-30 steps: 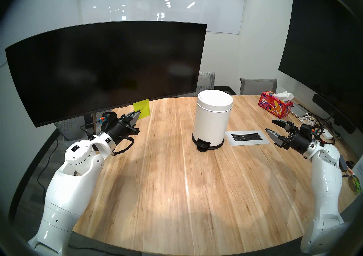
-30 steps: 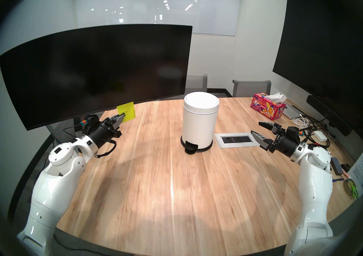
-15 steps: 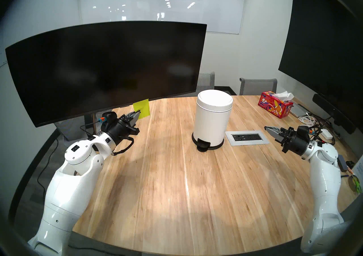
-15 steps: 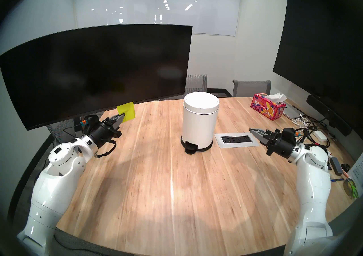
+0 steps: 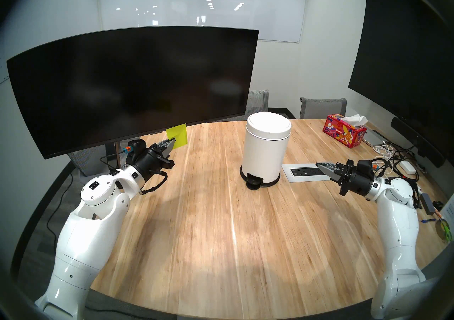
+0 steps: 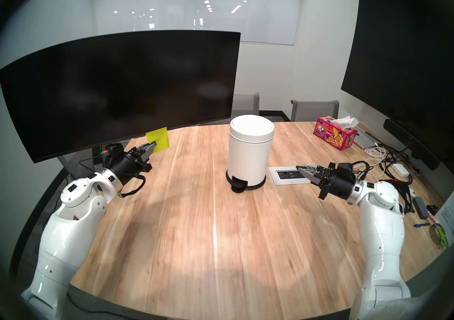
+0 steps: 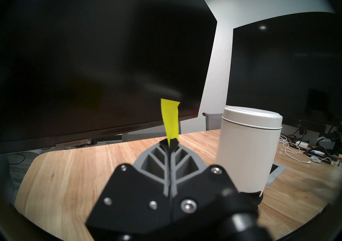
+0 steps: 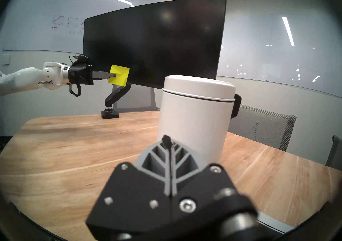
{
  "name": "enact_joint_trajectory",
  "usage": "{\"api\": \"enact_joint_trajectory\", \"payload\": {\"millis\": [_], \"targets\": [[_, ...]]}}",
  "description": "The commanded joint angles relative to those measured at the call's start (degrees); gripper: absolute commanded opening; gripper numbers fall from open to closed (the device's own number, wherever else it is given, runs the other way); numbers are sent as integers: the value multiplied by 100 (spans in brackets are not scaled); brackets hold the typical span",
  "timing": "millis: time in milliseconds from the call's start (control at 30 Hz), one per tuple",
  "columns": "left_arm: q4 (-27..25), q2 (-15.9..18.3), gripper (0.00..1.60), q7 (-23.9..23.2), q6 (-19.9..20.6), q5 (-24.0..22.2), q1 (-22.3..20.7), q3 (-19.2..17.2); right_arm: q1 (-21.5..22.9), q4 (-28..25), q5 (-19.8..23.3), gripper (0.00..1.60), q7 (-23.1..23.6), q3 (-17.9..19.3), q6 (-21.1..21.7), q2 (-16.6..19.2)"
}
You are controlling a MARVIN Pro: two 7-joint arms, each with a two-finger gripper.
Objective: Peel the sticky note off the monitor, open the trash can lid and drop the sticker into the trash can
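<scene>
Left gripper (image 5: 174, 142) pinches the note (image 5: 177, 135) at the monitor's (image 5: 132, 83) lower edge, 10 o'clock from the can (image 5: 265, 150). Right gripper (image 5: 319, 164), pressed together and empty, moves in from 3 o'clock, probably to raise the lid (image 5: 269, 122).

Yellow-green sticky note (image 5: 177, 136), black monitor (image 5: 132, 83), white trash can (image 5: 265, 150).

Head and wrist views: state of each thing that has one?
sticky note: off the screen, pinched in left gripper
left gripper: shut on the sticky note
right gripper: shut, empty, pointing at the can
trash can lid: closed
trash can: upright on table
monitor: screen dark
tissue box: open, tissue sticking out
</scene>
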Motion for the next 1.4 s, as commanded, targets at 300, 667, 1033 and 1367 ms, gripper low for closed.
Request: {"api": "enact_joint_trajectory", "payload": {"millis": [300, 667, 1033, 1367], "targets": [[-98, -8, 0, 2, -24, -10, -53, -7, 41, -256, -164, 0, 97, -110, 80, 62], [-99, -5, 0, 5, -25, -13, -53, -4, 94, -225, -239, 0, 192, -266, 95, 55], [-98, -2, 0, 7, -27, -16, -53, -2, 173, -165, -282, 0, 192, -485, -67, -1], [-98, 0, 0, 9, -28, -18, -53, -1, 116, -236, -184, 0, 192, -647, -227, -42]]}}
